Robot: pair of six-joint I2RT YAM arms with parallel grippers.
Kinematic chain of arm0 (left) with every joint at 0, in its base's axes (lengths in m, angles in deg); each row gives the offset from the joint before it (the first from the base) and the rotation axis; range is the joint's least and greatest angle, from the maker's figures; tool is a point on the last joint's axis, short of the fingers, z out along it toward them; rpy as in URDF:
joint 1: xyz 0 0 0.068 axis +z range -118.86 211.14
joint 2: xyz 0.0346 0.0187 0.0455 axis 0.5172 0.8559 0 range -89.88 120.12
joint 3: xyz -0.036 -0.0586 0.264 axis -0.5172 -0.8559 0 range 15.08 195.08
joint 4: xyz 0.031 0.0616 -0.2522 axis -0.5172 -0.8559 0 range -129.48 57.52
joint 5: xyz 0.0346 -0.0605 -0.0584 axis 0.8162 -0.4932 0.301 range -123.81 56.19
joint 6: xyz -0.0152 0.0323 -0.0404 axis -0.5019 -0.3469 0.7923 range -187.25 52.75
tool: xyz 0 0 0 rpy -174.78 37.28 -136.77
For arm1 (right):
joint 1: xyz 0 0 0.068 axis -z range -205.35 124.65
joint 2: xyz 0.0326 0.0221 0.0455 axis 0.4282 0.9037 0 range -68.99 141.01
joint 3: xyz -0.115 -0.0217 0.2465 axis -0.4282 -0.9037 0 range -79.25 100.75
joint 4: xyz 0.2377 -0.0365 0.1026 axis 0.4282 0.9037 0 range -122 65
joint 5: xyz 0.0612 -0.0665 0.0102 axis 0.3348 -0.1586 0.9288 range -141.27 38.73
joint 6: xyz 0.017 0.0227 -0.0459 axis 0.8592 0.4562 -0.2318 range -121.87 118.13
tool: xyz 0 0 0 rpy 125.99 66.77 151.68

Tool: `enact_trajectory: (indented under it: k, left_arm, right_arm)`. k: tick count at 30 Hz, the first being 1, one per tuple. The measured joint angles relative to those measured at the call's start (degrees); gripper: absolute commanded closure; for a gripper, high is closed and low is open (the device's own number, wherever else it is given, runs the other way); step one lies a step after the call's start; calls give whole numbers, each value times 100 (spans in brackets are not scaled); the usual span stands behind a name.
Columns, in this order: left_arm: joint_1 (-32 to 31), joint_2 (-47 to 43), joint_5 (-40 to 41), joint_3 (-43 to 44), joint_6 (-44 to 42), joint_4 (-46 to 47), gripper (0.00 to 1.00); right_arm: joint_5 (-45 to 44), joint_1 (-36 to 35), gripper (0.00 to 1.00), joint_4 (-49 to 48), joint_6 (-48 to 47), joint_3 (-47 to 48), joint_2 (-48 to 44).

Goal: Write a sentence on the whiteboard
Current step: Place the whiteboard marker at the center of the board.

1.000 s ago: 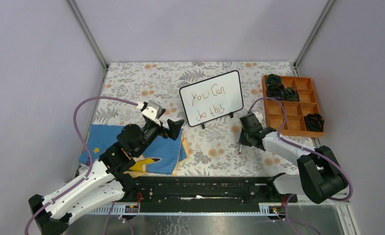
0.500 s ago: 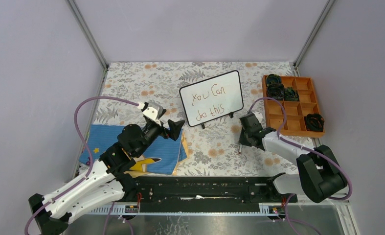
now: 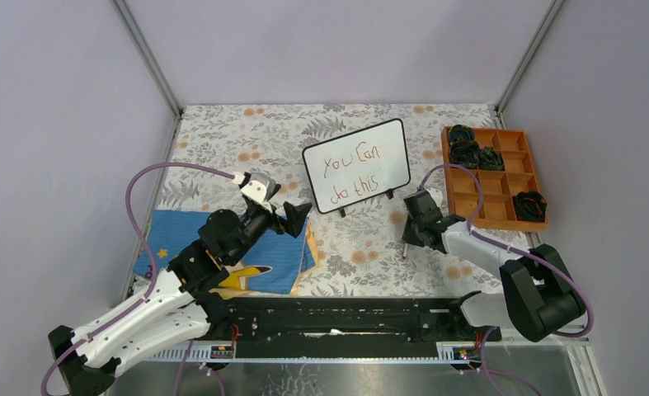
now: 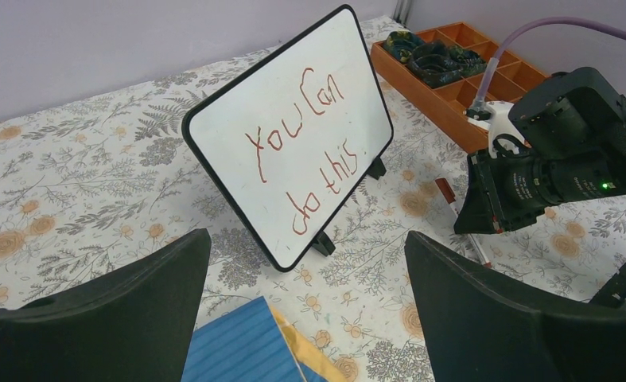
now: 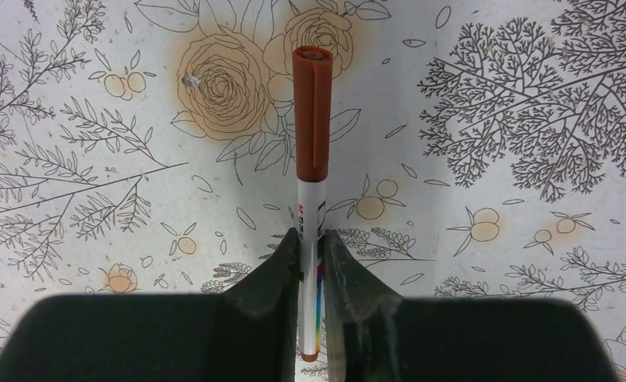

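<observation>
The whiteboard (image 3: 356,166) (image 4: 293,135) stands on its small black feet, leaning back, near the middle of the floral worktop (image 3: 222,140), to the left of the orange compartment tray (image 3: 492,216). The sentence (image 3: 352,173) (image 4: 309,151) "You Can do this" runs across it in two reddish-brown lines. The right gripper (image 3: 406,239) (image 5: 311,255) is just in front of the board's right foot, its jaws closed on the white barrel of a marker (image 5: 312,159) whose brown cap is on and points away from the wrist. The left gripper (image 3: 296,216) (image 4: 308,239) faces the board with its jaws spread wide and empty, above the edge of a blue fabric item (image 3: 181,239).
</observation>
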State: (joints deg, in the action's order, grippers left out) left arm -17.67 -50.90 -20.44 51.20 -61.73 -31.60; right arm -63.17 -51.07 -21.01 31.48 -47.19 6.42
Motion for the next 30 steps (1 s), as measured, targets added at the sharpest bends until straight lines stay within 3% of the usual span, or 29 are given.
enact_trajectory:
  k: [30]
  left_arm:
    - [-68, 57, 22, 0, -15, 0, 1]
  right_arm:
    - [4, 0, 69, -116, 0, 39, 83]
